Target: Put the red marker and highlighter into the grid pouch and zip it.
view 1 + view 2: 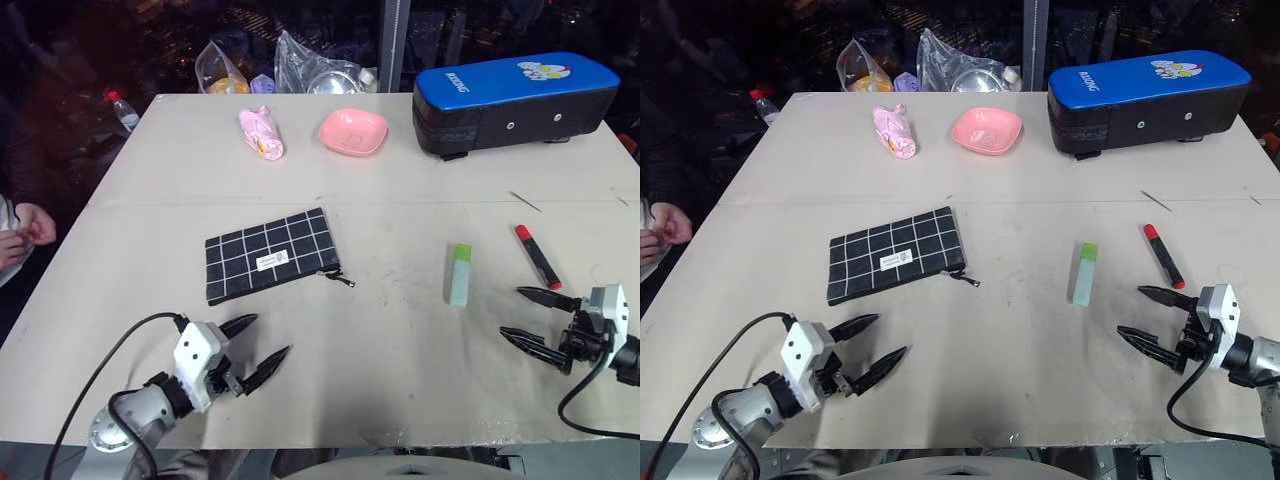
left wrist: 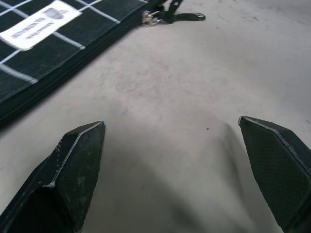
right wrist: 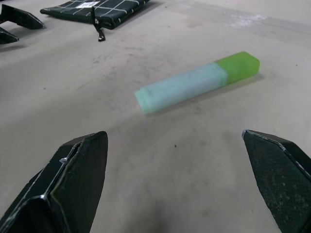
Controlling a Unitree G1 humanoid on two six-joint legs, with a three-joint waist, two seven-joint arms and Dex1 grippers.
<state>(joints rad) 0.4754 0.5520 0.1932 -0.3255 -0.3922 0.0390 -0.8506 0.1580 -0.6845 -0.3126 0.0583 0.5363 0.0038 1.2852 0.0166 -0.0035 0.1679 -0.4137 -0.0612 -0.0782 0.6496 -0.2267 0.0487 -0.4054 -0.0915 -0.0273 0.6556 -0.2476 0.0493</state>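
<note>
The grid pouch (image 1: 269, 254) lies flat on the table, black with white lines and a small white label, its zipper pull (image 1: 343, 279) at its right end. My left gripper (image 1: 262, 344) is open just in front of it, fingers apart over bare table. The pale-green highlighter (image 1: 459, 274) with its lime cap lies right of centre. Further right lies the red marker (image 1: 537, 256). Near the table's right front edge my right gripper (image 1: 525, 313) is open, pointing toward the highlighter (image 3: 194, 82) and a little short of it, holding nothing.
A big blue-topped black case (image 1: 515, 102) stands at the back right. A pink bowl (image 1: 353, 131) and a pink bundle (image 1: 261, 133) sit at the back, with plastic bags (image 1: 300, 68) beyond the far edge. A person's hand (image 1: 30, 228) shows at the left.
</note>
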